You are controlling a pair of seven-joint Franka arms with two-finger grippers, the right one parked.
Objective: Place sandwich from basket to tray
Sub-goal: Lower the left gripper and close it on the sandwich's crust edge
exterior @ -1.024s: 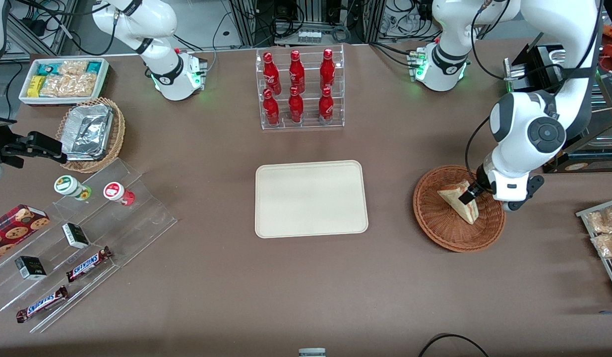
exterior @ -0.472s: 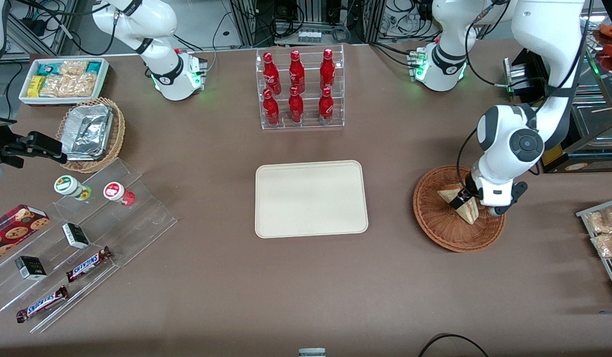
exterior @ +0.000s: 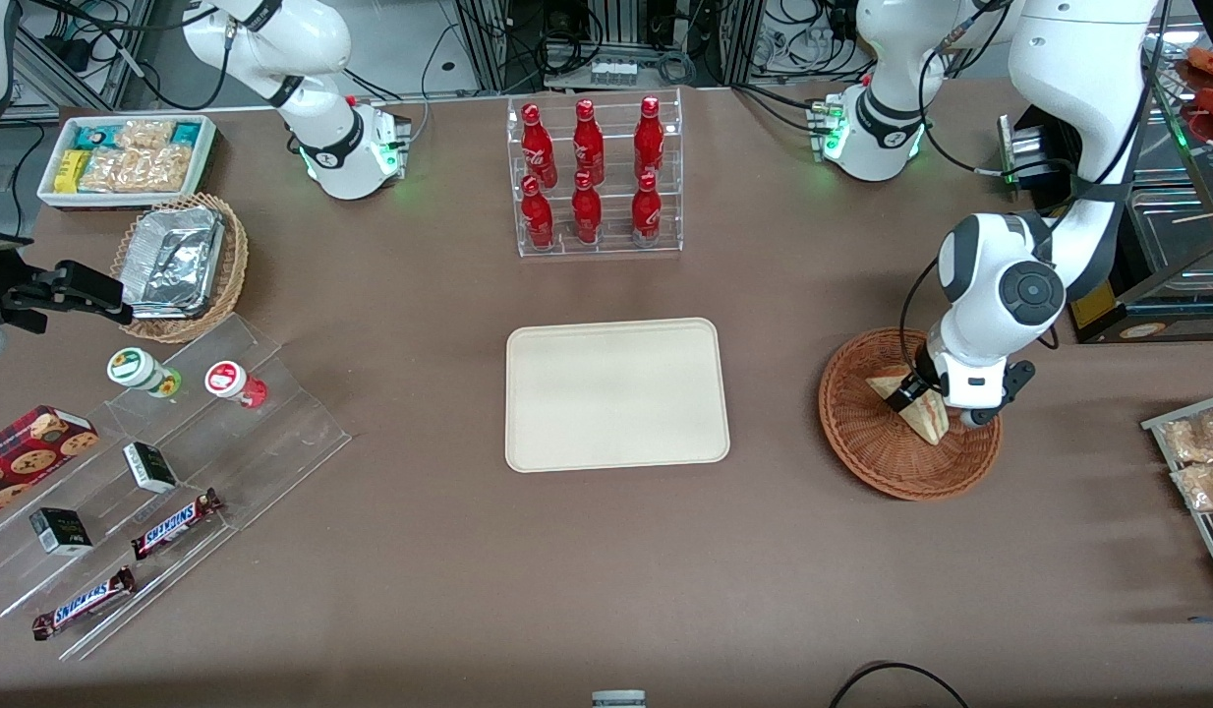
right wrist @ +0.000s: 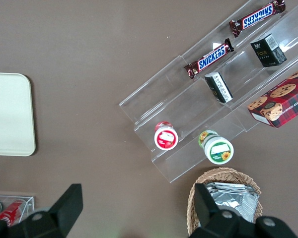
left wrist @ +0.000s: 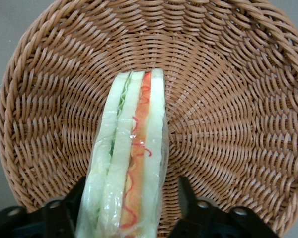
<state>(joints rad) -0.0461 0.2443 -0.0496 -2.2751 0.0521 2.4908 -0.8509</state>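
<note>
**Currently: pincer straddling sandwich in basket**

Left arm's pincer [exterior: 923, 401] is sitting down inside the basket [exterior: 867, 447], toward the working arm's end of the surface [exterior: 606, 551]. Wrist view is showing the pincer [left wrist: 130, 208] spread open, one black finger [left wrist: 74, 201] on each flank of the sandwich [left wrist: 129, 158]. One finger is looking close to the wrap, the other is standing slightly apart from it. Contact cannot be told from these views. No grip visible yet.

Sandwich [exterior: 911, 403] is standing on edge in the basket [left wrist: 228, 89], wrapped in clear film. Layered edge is facing the wrist camera: pale bread, green filling on one side, red-orange on the other. Its tip is pointing toward the weave's centre. Front view is showing the arm's wrist covering part of it.

Tray [exterior: 616, 393] is lying flat at mid-surface, well apart from the basket, nothing on it. It is also showing at the edge of the right wrist view [right wrist: 10, 114].

Rack of red bottles [exterior: 592, 177] is standing farther from the front camera than the tray. Tan wicker basket with foil packs [exterior: 179, 265] and clear stepped display [exterior: 164, 482] with Snickers bars [exterior: 174, 523] are sitting toward the parked arm's end.
</note>
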